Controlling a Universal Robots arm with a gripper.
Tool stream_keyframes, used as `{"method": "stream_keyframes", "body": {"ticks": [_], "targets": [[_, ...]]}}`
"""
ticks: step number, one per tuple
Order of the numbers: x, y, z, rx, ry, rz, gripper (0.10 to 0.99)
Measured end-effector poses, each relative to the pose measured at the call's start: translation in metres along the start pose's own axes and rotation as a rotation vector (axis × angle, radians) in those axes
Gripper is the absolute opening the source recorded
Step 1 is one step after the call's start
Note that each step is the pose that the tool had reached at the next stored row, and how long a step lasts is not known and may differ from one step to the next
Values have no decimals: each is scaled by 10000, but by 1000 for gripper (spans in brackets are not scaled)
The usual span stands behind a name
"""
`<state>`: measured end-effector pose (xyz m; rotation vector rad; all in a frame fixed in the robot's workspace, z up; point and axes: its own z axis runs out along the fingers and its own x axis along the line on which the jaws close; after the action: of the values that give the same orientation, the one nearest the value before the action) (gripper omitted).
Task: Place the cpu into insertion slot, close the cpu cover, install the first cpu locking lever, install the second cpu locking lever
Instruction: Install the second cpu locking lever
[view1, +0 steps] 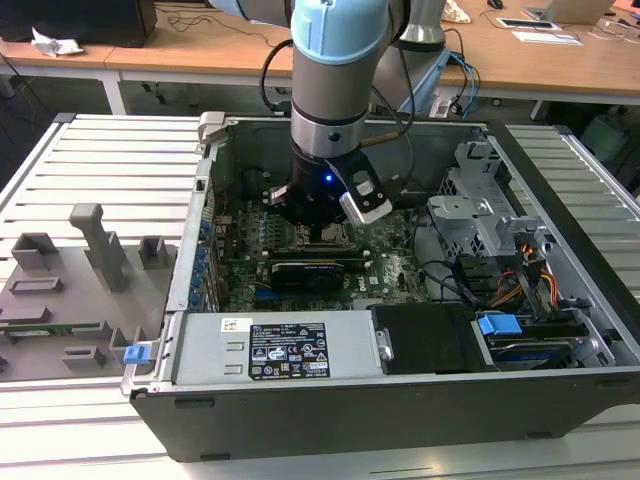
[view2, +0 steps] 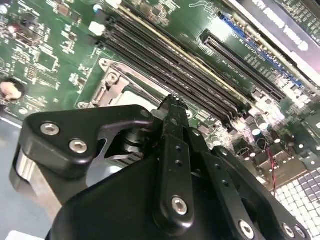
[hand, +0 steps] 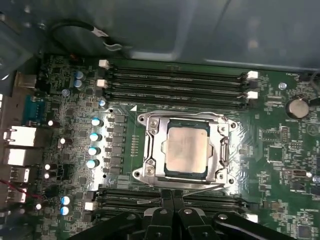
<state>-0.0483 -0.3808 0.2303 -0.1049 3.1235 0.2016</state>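
Clenched with nothing between its fingertips, the tool (hand: 172, 200) hangs low over the green circuit board (hand: 280, 150), just off the 6 o'clock edge of the insertion slot (hand: 150, 172) in the first wrist view. Its black fingers (view2: 175, 125) press together in the second wrist view, tips just above the socket frame.

The cpu (hand: 186, 149) lies flat inside the slot, pale metal face up. The cpu cover (hand: 220, 122) lies closed around it, its silvery frame bordering the chip on all sides. Long black memory slots (hand: 175, 80) run along the 12 o'clock side of the socket, and more run beside the fingertips at 6 o'clock.

In the exterior view the arm (view1: 335, 90) reaches down into an open computer case (view1: 300, 420), which rests on a slatted grey desk (view1: 100, 170). At 9 o'clock from the case stands a grey fixture tray (view1: 60, 300). Wooden desks (view1: 560, 65) line the back of the room at 12 o'clock, with papers on them.
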Motion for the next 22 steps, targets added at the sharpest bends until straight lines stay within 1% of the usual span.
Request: {"method": "stream_keyframes", "body": {"ticks": [1,2,4,5,7,8,9,10,13,15,17,18,19,20,22], "targets": [[2,-2,17,-2,0,-1,106],[7,-6,51,-9,0,-1,106],[37,-9,66,-85,-3,-7,106],[72,-12,74,-159,-8,-16,106],[123,-17,81,-219,-11,-23,106],[158,-21,88,-270,-15,-26,106],[171,-31,99,-335,-19,-27,106],[175,-35,120,-375,-23,-28,106],[194,-60,138,-625,-38,-29,106],[208,-81,141,-752,-47,-27,106],[225,-102,142,-835,-53,-26,106],[230,-126,143,-885,-58,-26,106],[237,-140,145,-946,-62,-24,106],[249,-157,145,-1028,-70,-25,106],[260,-162,154,-1089,-78,-25,106]]}}
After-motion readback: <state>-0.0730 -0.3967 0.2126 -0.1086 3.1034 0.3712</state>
